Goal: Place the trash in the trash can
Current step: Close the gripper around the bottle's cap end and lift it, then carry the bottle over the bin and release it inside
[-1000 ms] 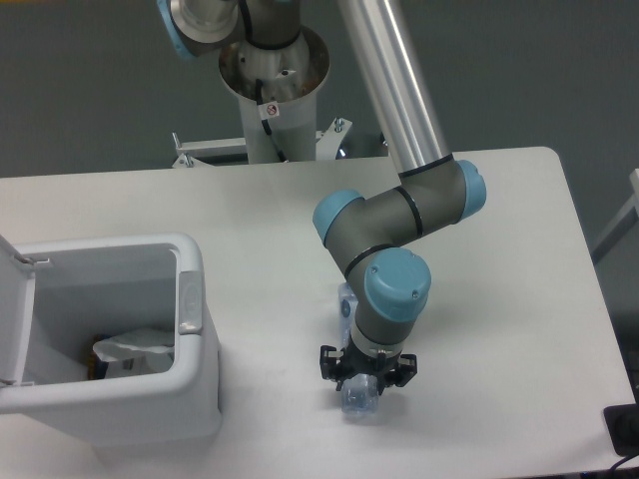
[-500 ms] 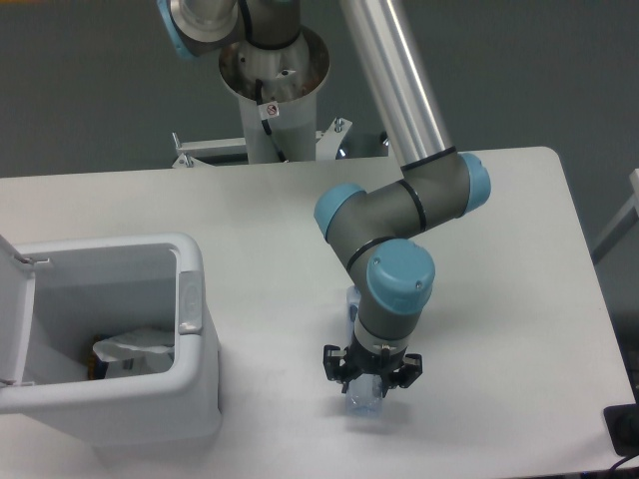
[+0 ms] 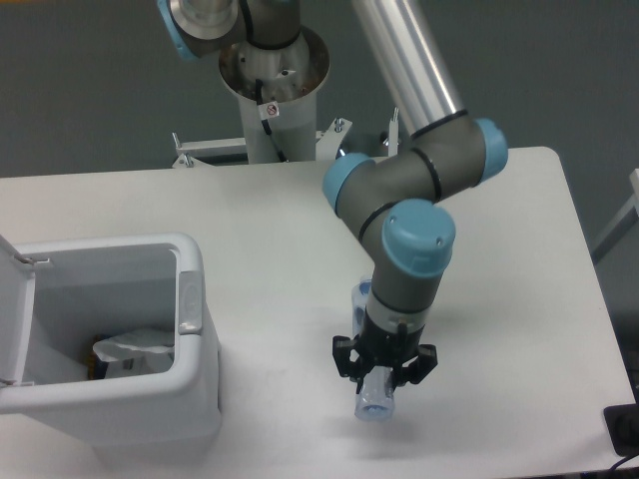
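My gripper [image 3: 384, 371] points down at a slant over the front middle of the table and is shut on the trash, a crushed clear plastic bottle [image 3: 376, 401]. One end of the bottle sticks out below the fingers. Its other end shows behind the wrist at the upper left. The white trash can [image 3: 195, 299] stands at the left front with its lid [image 3: 12, 319] swung open to the left. A clear-white wrapper [image 3: 130, 349] lies inside it on the bottom. A wide strip of bare table separates the can from my gripper.
The arm's round base pedestal [image 3: 275, 80] rises behind the table's far edge. A small black object [image 3: 624, 429] sits beyond the table's front right corner. The white table [image 3: 519, 249] extends to the right of the arm.
The gripper with the bottle has shifted a little to the right and toward the camera, and the bottle has moved along with it. The trash can and wrapper are unchanged.
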`<state>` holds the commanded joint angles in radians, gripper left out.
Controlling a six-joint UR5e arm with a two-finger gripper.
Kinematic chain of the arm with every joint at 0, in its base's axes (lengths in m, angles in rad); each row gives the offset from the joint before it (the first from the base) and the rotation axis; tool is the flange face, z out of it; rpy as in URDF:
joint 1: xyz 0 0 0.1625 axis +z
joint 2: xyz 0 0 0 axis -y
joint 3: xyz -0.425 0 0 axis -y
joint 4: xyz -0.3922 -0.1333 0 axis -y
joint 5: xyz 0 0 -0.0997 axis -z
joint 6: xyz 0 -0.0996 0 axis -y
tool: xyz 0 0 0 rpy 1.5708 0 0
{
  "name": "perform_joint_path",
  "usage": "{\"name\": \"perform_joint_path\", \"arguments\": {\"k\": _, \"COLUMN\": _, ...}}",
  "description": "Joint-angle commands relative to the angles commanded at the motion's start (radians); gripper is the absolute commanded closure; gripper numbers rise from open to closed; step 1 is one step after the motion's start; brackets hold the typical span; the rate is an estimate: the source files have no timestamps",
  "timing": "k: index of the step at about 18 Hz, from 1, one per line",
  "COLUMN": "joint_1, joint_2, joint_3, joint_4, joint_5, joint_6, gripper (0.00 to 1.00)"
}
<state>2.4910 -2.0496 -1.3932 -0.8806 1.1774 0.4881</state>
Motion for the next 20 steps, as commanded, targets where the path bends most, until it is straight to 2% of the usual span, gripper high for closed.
{"name": "perform_joint_path", "arguments": {"k": 3, "joint_1": 0.019, "joint_2": 0.025, "joint_3": 0.091, "joint_4": 0.098, "joint_5": -0.175, "joint_6": -0.112, "gripper": 0.59}}
{"name": "perform_joint_path", "arguments": {"k": 4, "joint_1": 0.016, "joint_2": 0.026, "joint_3": 0.133, "joint_4": 0.124, "joint_5": -0.214, "joint_6": -0.197, "gripper": 0.59}}
{"name": "perform_joint_path", "arguments": {"k": 6, "joint_1": 0.008, "joint_2": 0.034, "joint_3": 0.183, "joint_4": 0.158, "joint_5": -0.222, "joint_6": -0.291, "gripper": 0.59}}
{"name": "perform_joint_path", "arguments": {"k": 8, "joint_1": -0.014, "joint_2": 0.048, "joint_3": 0.224, "joint_4": 0.163, "joint_5": -0.222, "joint_6": -0.319, "gripper": 0.59}}
{"name": "perform_joint_path", "arguments": {"k": 9, "joint_1": -0.017, "joint_2": 0.069, "joint_3": 0.229, "joint_4": 0.164, "joint_5": -0.222, "joint_6": -0.322, "gripper": 0.59}}
{"name": "perform_joint_path", "arguments": {"k": 11, "joint_1": -0.093, "joint_2": 0.11, "joint_3": 0.235, "joint_4": 0.182, "joint_5": -0.232, "joint_6": -0.324, "gripper": 0.59}}
{"name": "perform_joint_path", "arguments": {"k": 13, "joint_1": -0.13, "joint_2": 0.135, "joint_3": 0.23, "joint_4": 0.21, "joint_5": -0.237, "joint_6": -0.33, "gripper": 0.59}}
{"name": "perform_joint_path", "arguments": {"k": 15, "joint_1": -0.19, "joint_2": 0.14, "joint_3": 0.223, "joint_4": 0.212, "joint_5": -0.246, "joint_6": -0.335, "gripper": 0.59}}
{"name": "perform_joint_path", "arguments": {"k": 17, "joint_1": -0.219, "joint_2": 0.141, "joint_3": 0.204, "joint_4": 0.212, "joint_5": -0.248, "joint_6": -0.335, "gripper": 0.59}}
{"name": "perform_joint_path", "arguments": {"k": 20, "joint_1": -0.291, "joint_2": 0.141, "joint_3": 0.155, "joint_4": 0.213, "joint_5": -0.251, "joint_6": -0.335, "gripper": 0.59}}
